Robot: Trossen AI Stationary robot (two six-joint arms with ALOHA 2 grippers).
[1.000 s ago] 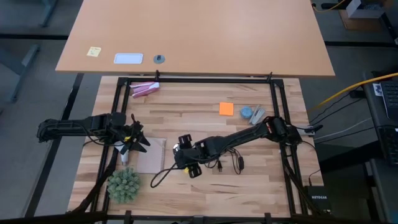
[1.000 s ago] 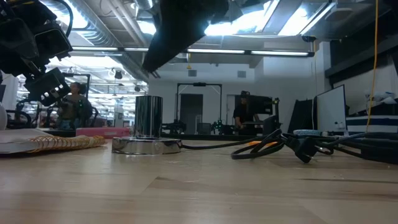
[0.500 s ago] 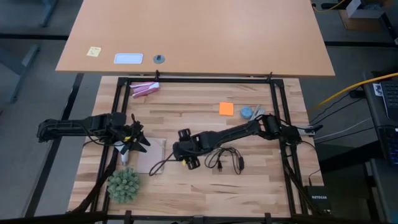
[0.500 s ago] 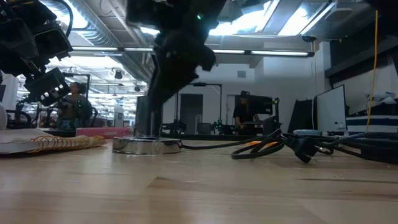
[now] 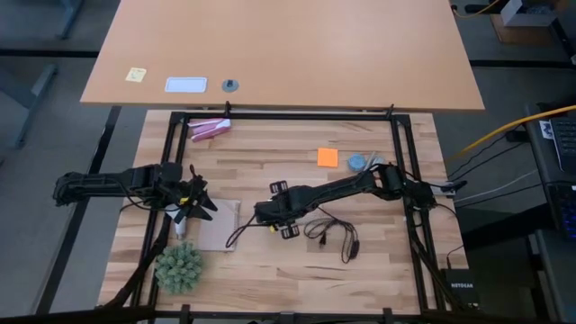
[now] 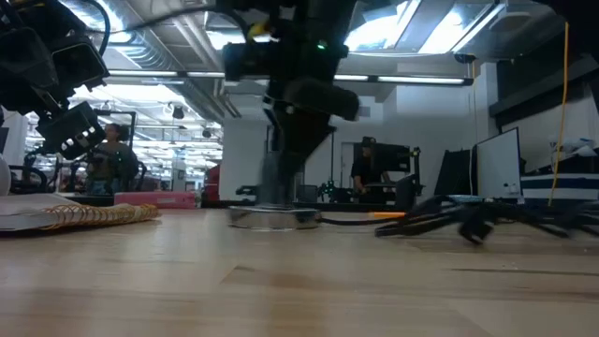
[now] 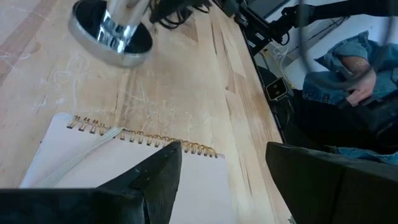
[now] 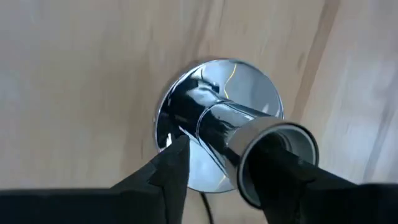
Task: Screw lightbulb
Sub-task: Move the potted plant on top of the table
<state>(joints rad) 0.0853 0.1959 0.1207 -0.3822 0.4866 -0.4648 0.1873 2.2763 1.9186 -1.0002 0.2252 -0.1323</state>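
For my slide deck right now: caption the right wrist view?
Right gripper straddling the chrome lamp socket, its round base on the wooden table.

- Your right gripper (image 8: 217,180) has dark fingers, and the socket (image 8: 224,134) between them is mirror-bright chrome with a white rim at its mouth.
- Near your left gripper (image 7: 217,180), also dark, the notepad (image 7: 118,168) is white with a gold spiral binding.
- You see a pale wood table (image 5: 270,153) with a striped plank grain.
- Beyond the right gripper lies an orange square (image 5: 327,157); beside the left arm sits a spiky green plant (image 5: 179,266).
- The cord (image 5: 333,236) is black.
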